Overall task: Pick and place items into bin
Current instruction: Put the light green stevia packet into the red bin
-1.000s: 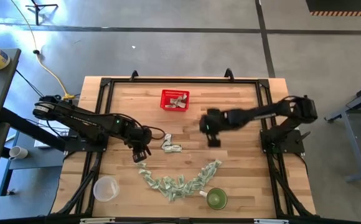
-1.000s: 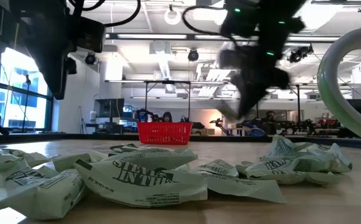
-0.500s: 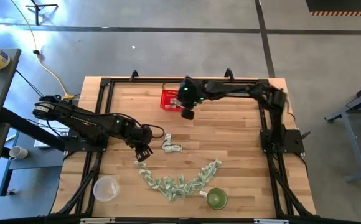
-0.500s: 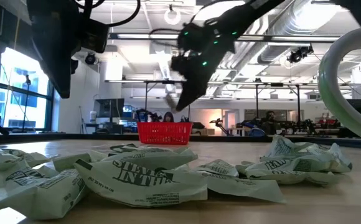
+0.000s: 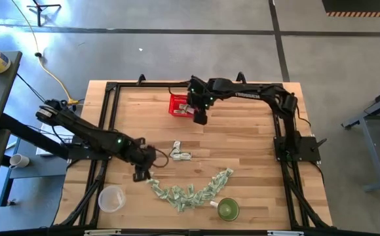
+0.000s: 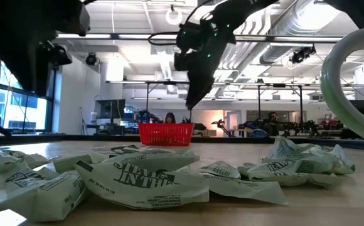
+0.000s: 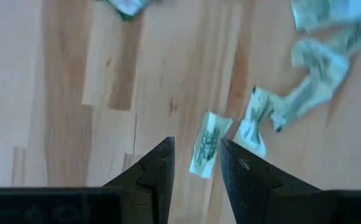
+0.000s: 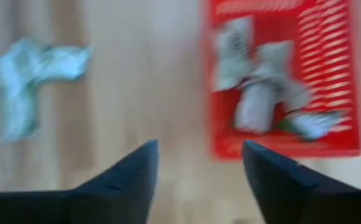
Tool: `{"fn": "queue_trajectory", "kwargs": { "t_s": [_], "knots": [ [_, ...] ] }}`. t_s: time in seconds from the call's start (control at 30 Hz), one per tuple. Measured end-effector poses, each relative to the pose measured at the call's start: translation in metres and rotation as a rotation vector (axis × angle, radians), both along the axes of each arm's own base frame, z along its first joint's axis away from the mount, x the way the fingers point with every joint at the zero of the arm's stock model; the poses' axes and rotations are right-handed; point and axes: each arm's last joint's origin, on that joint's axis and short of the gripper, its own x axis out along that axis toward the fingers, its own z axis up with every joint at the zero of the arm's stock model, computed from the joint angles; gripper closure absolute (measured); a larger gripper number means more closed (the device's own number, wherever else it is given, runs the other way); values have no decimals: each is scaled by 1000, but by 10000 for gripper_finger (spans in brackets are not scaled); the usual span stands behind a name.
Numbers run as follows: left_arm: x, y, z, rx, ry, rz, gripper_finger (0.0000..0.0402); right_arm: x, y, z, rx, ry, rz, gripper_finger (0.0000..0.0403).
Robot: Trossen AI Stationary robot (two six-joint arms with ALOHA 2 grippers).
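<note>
items (image 5: 189,191): light, soft crumpled paper, strewn near bench front edge, pinch at a raised fold | bin (image 5: 182,105): bench rear | right end effector (image 5: 200,118): released, empty, beside bin | left end effector (image 7: 196,163): parted, empty, above an item

Crumpled printed paper items (image 5: 180,193); slotted red plastic bin (image 5: 180,105); pale planked wood table (image 5: 242,144), smooth, matt; dark matt frame.
</note>
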Motion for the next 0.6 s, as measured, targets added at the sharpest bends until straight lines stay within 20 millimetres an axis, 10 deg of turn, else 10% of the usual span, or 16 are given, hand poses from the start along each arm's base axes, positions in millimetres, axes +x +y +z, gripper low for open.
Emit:
{"fn": "queue_trajectory", "kwargs": {
  "t_s": [0.27,0.6],
  "knots": [
    [-12,-7,-34,-63,24,-106,238,-11,49,12,-16,162,128,69],
    [-15,-6,-57,-61,-54,-130,238,-38,80,1,-19,321,88,63]
  ]
}}
